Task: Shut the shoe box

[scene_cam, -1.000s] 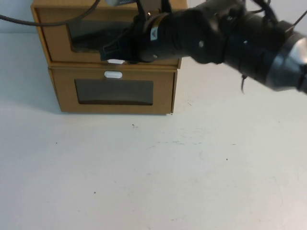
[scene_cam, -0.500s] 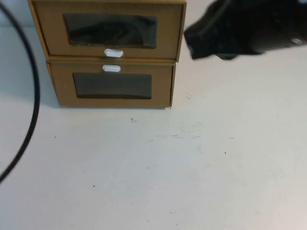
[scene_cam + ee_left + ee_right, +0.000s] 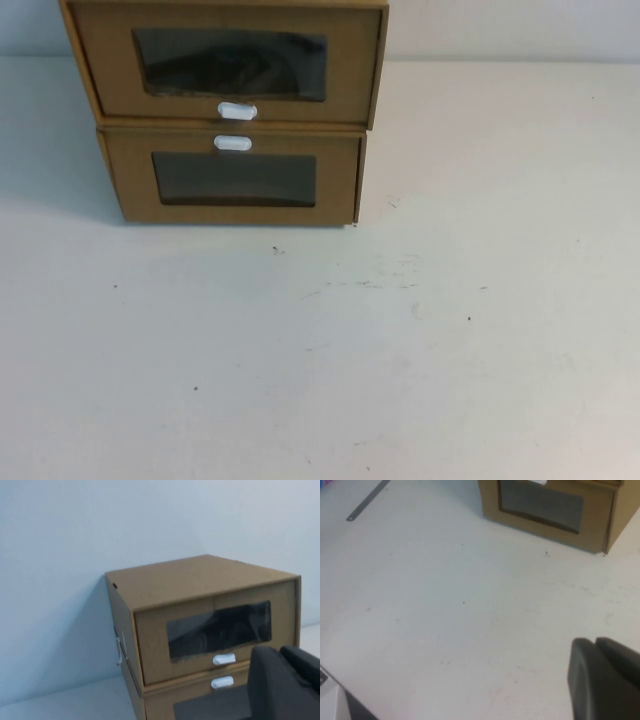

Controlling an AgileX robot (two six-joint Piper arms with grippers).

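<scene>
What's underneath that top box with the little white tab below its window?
The shoe box sits stacked on a like brown box with its tab above the window, resting on the table. The lower window is too dark to show contents. Neither pincer touches them.

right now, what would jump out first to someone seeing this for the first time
Two stacked brown boxes at the table's far left: the shoe box on top, drawer looking pushed in, over the lower box. The left gripper sits near the stack; the right gripper hangs over bare table.

Shoe box point(image 3: 225, 60) shut atop lower box point(image 3: 235, 178); table point(image 3: 400, 350)
</scene>
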